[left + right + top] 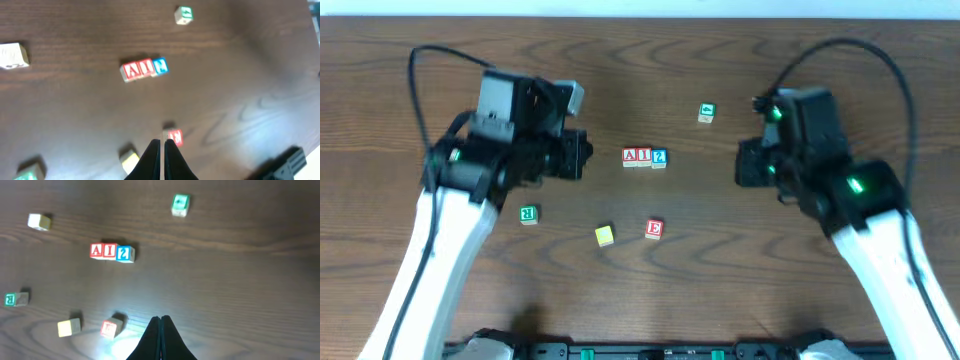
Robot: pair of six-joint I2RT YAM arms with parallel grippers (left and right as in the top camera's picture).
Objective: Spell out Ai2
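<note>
A block (pixel 630 155), I block (pixel 644 155) and 2 block (pixel 659 157) touching in a row mid bench (pixel 740 280), left claw (pixel 161 143) clenched, holding nothing, right claw (pixel 160 318) clenched, also empty, one each side of the row, E block (pixel 654 229) and yellow block (pixel 605 235) loose nearby

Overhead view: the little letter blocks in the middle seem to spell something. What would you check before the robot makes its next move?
1. Row reads A, I, 2 in order: ok. The A block, I block and 2 block sit side by side.
2. Row is straight: not ok, the 2 block sits slightly askew.
3. Left hand shut and empty: ok.
4. Right hand shut and empty: ok.
5. Spares lie apart from the row: ok. These are the red E block, yellow block, green R block and green block.
</note>
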